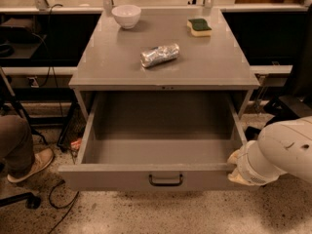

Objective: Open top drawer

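Observation:
The top drawer of the grey metal cabinet is pulled far out toward me, and its inside shows empty. Its plain front carries one small dark bar handle at the centre. My white arm comes in from the right, and my gripper is at the drawer's front right corner, against the end of the front panel. The arm's wrist hides most of the gripper. The lower drawers are hidden under the open one.
On the cabinet top stand a white bowl, a silver can on its side and a green and yellow sponge. A person's leg and shoe are at the left, with cables on the floor.

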